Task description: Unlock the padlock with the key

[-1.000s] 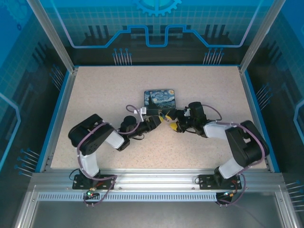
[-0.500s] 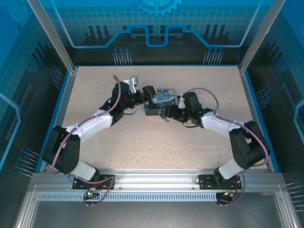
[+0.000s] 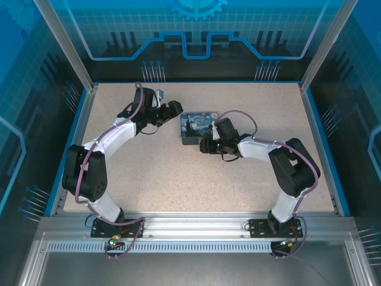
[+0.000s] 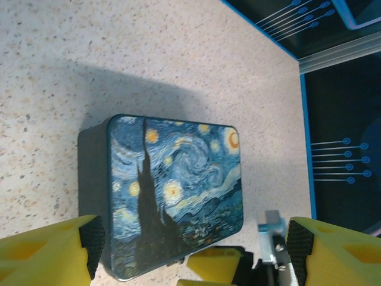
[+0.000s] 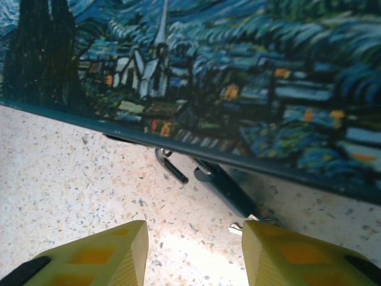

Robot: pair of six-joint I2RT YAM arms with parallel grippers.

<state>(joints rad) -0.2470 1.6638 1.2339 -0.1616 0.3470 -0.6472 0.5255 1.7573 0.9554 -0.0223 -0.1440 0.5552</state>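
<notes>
Step in hand: the approach to the lock. I judge the padlock still shut, with the key already in it.
Right gripper point(image 5: 193, 238): fingers apart with nothing clamped between them, held low over the table point(image 5: 71, 167) at the front edge of the Starry Night box point(image 5: 238, 71).
Padlock point(image 5: 221, 186): a small dark piece with a hooked shackle beside it. It sits just ahead of the right gripper's fingertips, tucked under the box's front rim and resting on the table.
Key point(image 5: 237, 227): probably the tiny bright bit of metal just beside the inner edge of one right finger; it is too small to be sure.
Left gripper point(image 4: 195, 241): fingers spread wide and empty, with the box lid ahead of it.
Next move: the key needs a firm pinch, then turning in the keyhole, which I cannot see. The left gripper would likely have to steady the box or the lock.
</notes>
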